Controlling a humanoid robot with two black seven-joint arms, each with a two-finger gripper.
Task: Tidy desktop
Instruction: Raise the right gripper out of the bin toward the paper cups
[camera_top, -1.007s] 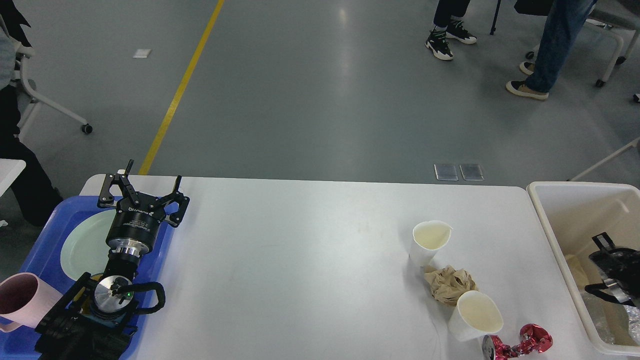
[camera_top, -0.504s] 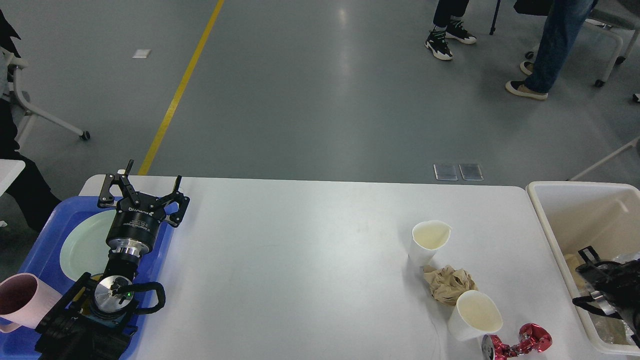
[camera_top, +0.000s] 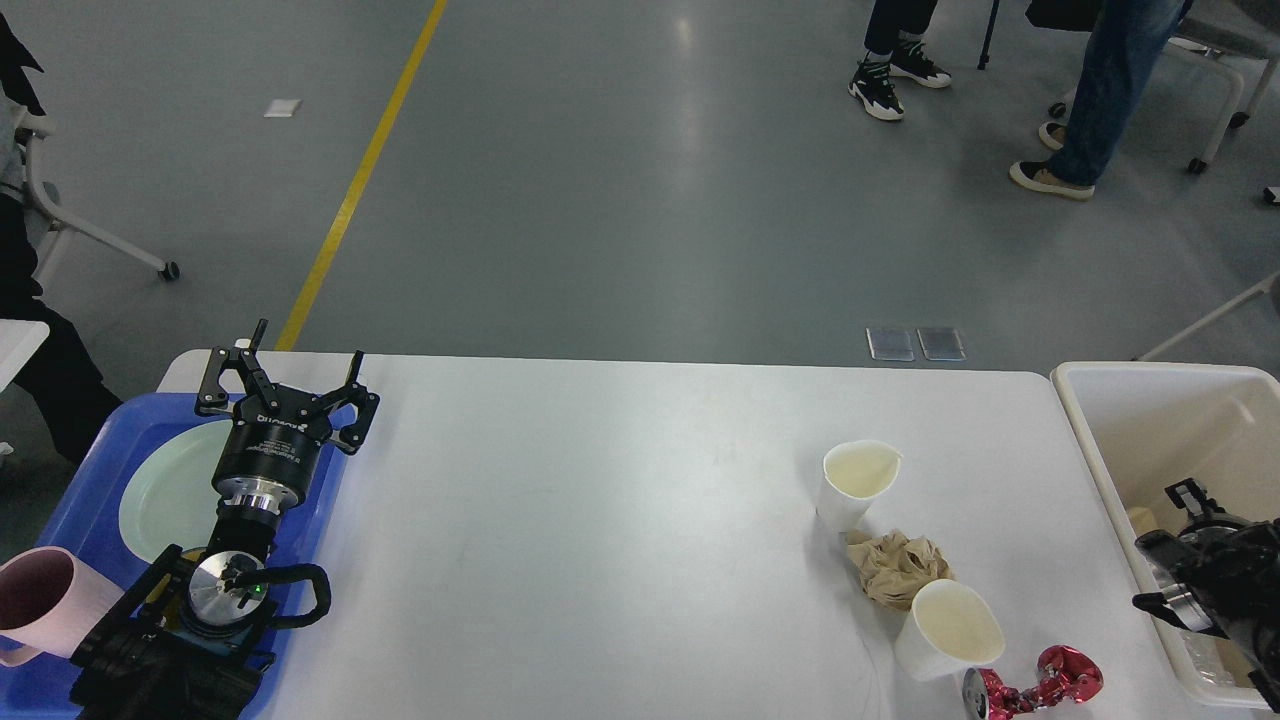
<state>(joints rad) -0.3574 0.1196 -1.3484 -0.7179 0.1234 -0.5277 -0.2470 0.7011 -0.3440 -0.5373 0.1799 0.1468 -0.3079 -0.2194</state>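
The desktop (camera_top: 600, 520) is plain white. At its left stands a blue tray (camera_top: 90, 470), with a pale green plate (camera_top: 170, 490) and a pink mug (camera_top: 40, 605), dark inside. The left gripper (camera_top: 285, 372) is black with a silver ring. Two paper cups (camera_top: 855, 485) (camera_top: 945, 630) are white, cream inside. Between them lies a brown crumpled paper (camera_top: 895, 565). A shiny red crushed can (camera_top: 1040, 682) lies near. The bin (camera_top: 1150, 400) is cream-white. On the grey floor (camera_top: 640, 200) runs a yellow line (camera_top: 355, 190).
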